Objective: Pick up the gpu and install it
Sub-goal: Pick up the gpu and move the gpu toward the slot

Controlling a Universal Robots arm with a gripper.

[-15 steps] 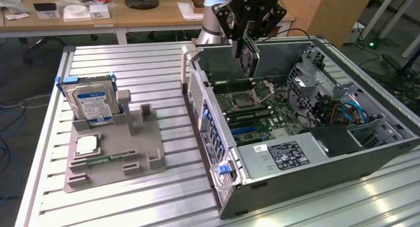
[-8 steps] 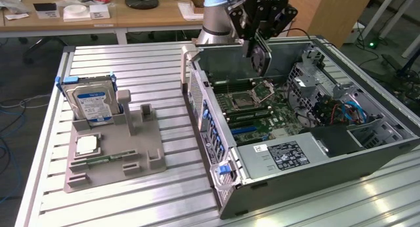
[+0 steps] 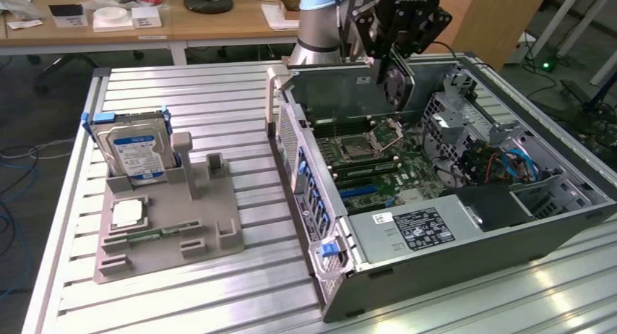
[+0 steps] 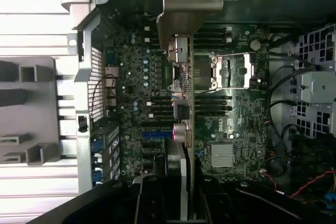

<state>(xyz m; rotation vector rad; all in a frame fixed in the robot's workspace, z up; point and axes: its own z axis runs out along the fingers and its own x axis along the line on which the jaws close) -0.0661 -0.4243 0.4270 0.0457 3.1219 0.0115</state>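
- Currently the computer case [image 3: 463, 247] lies open, its motherboard [image 3: 386, 171] facing up.
- Narrowed jaws of the gripper [image 3: 397, 56] clamp the gpu [image 4: 182, 103] above the motherboard's socket [image 4: 231, 72].
- Seating it well likely needs the card edge parallel to a slot, lowered squarely. Edge-on, its long axis seems to cross the motherboard's slots [image 4: 157, 100], bracket [image 4: 186, 3] away from the gripper.

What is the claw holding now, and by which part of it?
The claw holds the gpu by its upper edge; the card hangs edge-down over the open case.
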